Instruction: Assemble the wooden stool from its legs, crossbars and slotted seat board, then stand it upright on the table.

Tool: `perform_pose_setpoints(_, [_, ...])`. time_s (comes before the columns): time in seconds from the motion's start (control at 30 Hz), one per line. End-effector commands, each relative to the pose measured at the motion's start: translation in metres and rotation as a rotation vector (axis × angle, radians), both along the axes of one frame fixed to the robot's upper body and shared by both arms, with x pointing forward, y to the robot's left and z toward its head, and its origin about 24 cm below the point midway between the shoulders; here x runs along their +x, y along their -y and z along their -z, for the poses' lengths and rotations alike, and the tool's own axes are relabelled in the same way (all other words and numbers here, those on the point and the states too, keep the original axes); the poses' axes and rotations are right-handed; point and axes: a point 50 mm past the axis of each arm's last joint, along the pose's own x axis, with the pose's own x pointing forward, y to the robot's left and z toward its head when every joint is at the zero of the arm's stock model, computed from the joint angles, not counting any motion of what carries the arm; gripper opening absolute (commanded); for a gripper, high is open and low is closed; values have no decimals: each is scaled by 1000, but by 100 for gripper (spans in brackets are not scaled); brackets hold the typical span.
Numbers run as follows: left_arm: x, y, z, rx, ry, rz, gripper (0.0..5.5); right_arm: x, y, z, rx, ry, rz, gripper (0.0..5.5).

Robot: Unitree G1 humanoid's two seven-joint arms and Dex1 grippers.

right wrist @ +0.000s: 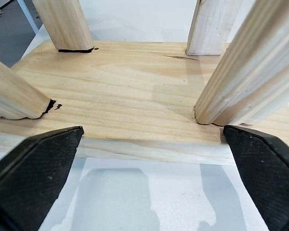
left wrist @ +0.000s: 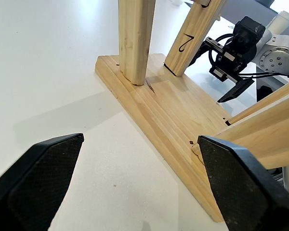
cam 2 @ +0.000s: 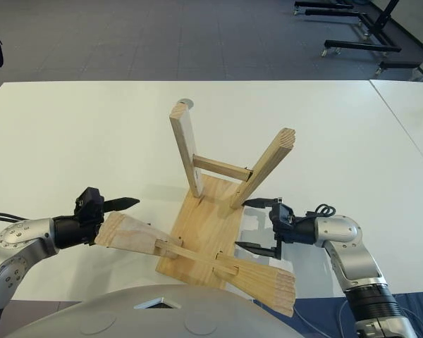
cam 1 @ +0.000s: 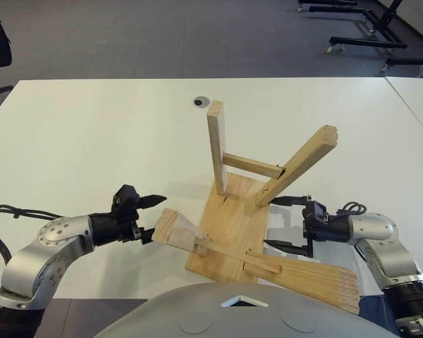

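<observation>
The seat board [cam 1: 233, 225] lies flat on the white worktop [cam 1: 92, 141], near the front edge and roughly midway across, with all four legs meeting its upward face (the stool is therefore upside down). The far-left leg [cam 1: 216, 144] stands close to upright at the board's far end. The far-right leg [cam 1: 299, 163] leans outward to the right. The far crossbar [cam 1: 252, 166] spans between these two legs, part-way up. At the board's near end, the near-left leg [cam 1: 175, 229] and the near-right leg [cam 1: 317, 278] stand up, splayed out to the left and right, and the near-right leg hides part of the worktop's front edge. The near crossbar [cam 1: 229, 252] joins them above the board. The left tool [cam 1: 149, 218] sits to the left of the near-left leg with its fingers apart; whether a finger touches the wood cannot be determined. The right tool [cam 1: 285, 224] sits just beside the board's right edge, between the far-right and near-right legs, fingers apart and clamped on nothing. A small round fitting [cam 1: 200, 102] is set into the worktop beyond the stool. Wheeled frames [cam 1: 366, 35] stand on the floor behind.
</observation>
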Motion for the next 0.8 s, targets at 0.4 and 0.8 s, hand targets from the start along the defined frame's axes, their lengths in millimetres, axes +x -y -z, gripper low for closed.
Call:
perform_pose_setpoints(0.4, [-1,1,7,16,14,-3,435,12,8,0,-13,12,11,537])
perform_pose_setpoints(0.8, [6,5,3,11,42,10,435,21,8,2,-120,43,69,537])
